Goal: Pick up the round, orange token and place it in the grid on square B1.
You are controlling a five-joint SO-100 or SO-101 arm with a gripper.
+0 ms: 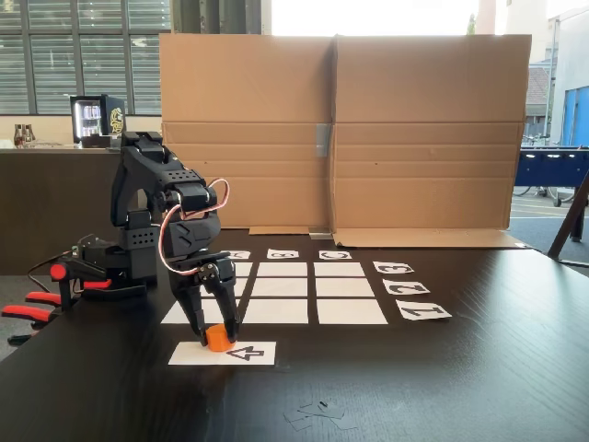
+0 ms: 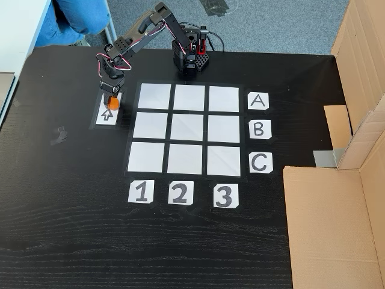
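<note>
The orange token (image 1: 217, 339) (image 2: 112, 103) stands on the white arrow strip (image 1: 248, 354) (image 2: 106, 114), beside the grid (image 1: 285, 287) (image 2: 186, 129). My gripper (image 1: 215, 333) (image 2: 110, 96) points down over the token with a finger close against each side of it. The token's base still looks to rest on the strip. Square B1 (image 1: 276, 311) (image 2: 149, 125) is blank; it is the middle square of the grid row nearest the strip. In both fixed views the black arm reaches from its base (image 1: 129, 258) (image 2: 189, 60) to the strip.
A tall cardboard wall (image 1: 340, 129) (image 2: 355, 150) stands beyond the grid's column 3 side. Letter labels (image 2: 258, 129) and number labels (image 2: 178, 193) edge the grid. Red-handled clamps (image 1: 37, 308) hold the base. Tape scraps (image 1: 317, 412) lie on the black table (image 1: 460, 387). A person's blue-jeaned legs show past the table edge.
</note>
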